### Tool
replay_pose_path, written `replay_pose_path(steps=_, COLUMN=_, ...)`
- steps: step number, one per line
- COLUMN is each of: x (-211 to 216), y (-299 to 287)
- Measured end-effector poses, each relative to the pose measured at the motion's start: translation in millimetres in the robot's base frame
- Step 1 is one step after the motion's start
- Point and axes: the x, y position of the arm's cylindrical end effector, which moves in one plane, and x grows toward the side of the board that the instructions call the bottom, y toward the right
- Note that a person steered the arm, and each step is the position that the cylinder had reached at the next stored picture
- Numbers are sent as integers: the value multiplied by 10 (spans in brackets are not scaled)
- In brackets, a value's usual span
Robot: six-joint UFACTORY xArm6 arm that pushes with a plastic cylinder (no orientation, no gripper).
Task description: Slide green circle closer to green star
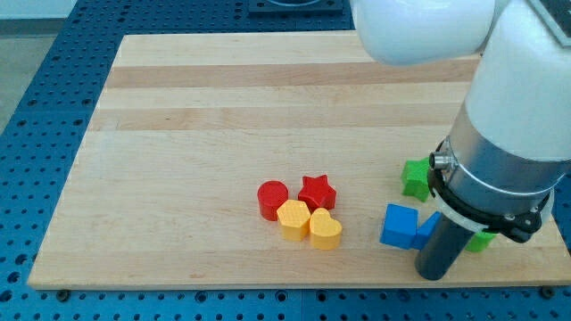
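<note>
The green star (pixel 415 178) lies at the view's right, partly behind the arm. A small green piece (pixel 482 240), likely the green circle, peeks out below the arm's body at the far right; most of it is hidden. My tip (pixel 434 275) rests on the board near the view's bottom edge, just below and to the right of the blue cube (pixel 399 226) and left of the green piece. The green star is above and to the left of the green piece, with the arm between them.
A second blue block (pixel 430 228) sits right of the blue cube, partly behind the rod. A cluster lies mid-board: red circle (pixel 272 199), red star (pixel 317 192), yellow hexagon (pixel 293 219), yellow heart (pixel 325 230). The board's bottom edge (pixel 268 283) is close.
</note>
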Motion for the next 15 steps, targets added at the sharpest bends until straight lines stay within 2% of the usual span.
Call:
replay_pose_path(steps=1, x=-117, y=-13)
replay_pose_path(steps=2, x=-483, y=-144)
replay_pose_path(steps=3, x=-587, y=-150)
replay_pose_path(steps=5, x=-77, y=8)
replay_pose_path(steps=7, x=18, y=587)
replay_pose_path(steps=8, x=13, y=587)
replay_pose_path(steps=10, x=-580, y=588)
replay_pose_path(steps=15, x=-766, y=533)
